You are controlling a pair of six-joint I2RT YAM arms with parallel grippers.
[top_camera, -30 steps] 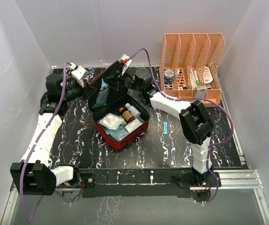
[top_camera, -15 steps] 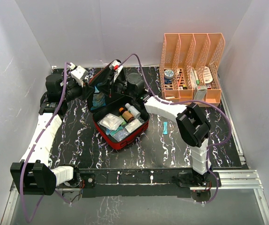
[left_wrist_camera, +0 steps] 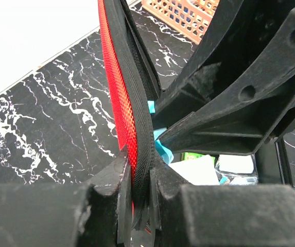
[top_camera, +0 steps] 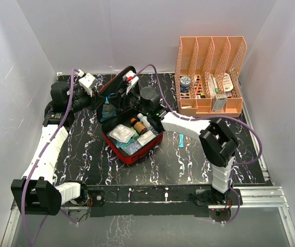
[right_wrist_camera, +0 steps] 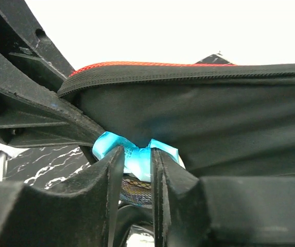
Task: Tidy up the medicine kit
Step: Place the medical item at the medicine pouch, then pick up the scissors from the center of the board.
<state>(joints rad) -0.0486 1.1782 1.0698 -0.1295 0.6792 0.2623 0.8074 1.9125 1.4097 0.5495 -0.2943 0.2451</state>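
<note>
the medicine kit [top_camera: 137,153] lies open left of centre on the black marbled tabletop [top_camera: 188,164], its lid [left_wrist_camera: 120,98] tilted up at the back. the left claw [left_wrist_camera: 139,180] is clamped on the lid's zipped rim. the right claw [right_wrist_camera: 137,163], just under the lid's black lining, pinches a light blue packet [right_wrist_camera: 134,154] between nearly closed fingers. an orange file rack [top_camera: 209,56] stands at the far right.
</note>
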